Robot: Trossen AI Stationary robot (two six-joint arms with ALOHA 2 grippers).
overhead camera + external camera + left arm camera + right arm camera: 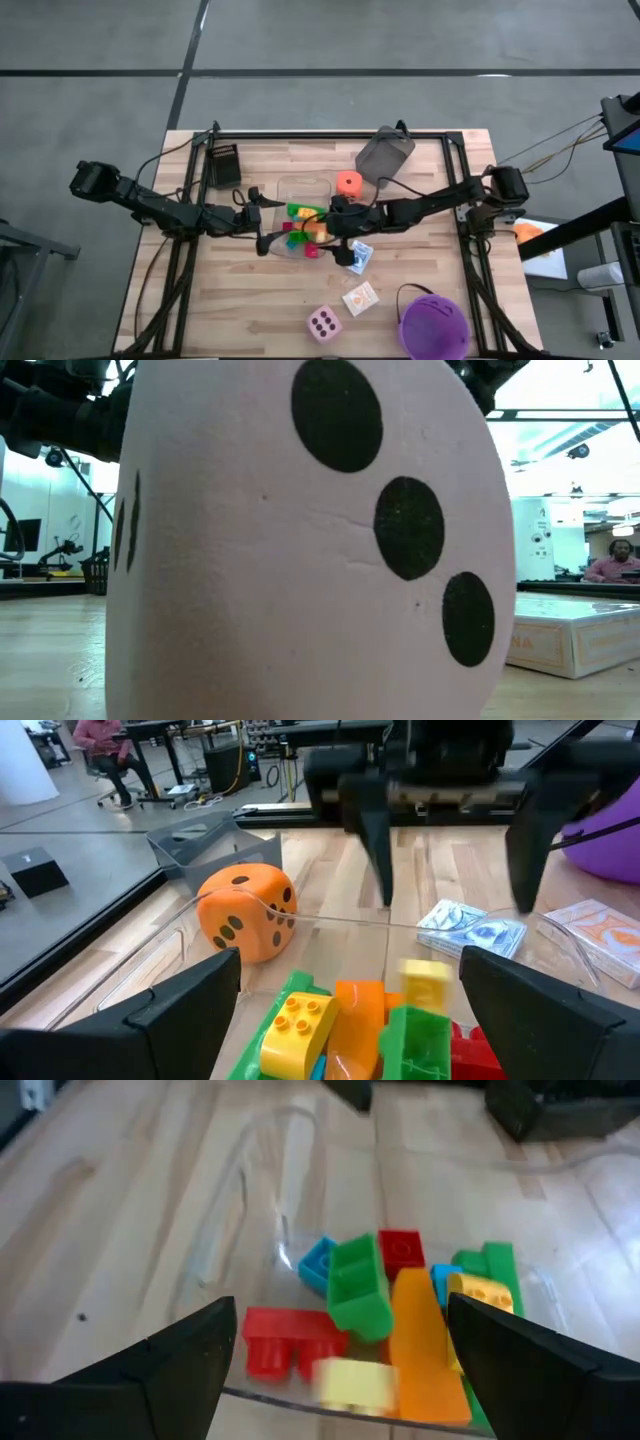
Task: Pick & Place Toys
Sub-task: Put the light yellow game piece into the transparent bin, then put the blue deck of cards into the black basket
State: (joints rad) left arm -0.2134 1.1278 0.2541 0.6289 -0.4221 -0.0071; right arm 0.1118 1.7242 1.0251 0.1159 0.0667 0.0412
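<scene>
From the left: my left gripper (262, 222) sits at the clear tray's (283, 186) near-left edge, fingers spread wide and empty. The tray holds the sorted pile: green brick (358, 1283), red brick (290, 1343), orange peg (425, 1348), yellow brick (298, 1023), with a pale yellow piece (352, 1383) blurred as if dropping in, though I can't be sure. My right gripper (335, 224) hovers over that pile, fingers wide, carrying nothing. So I judge the job partly done. Still loose on the table: the orange die (348, 183) beside the tray, two picture cards (361, 297), and the pink die (323, 323). The grey bin (384, 156) and purple bucket (433, 322) look empty.
</scene>
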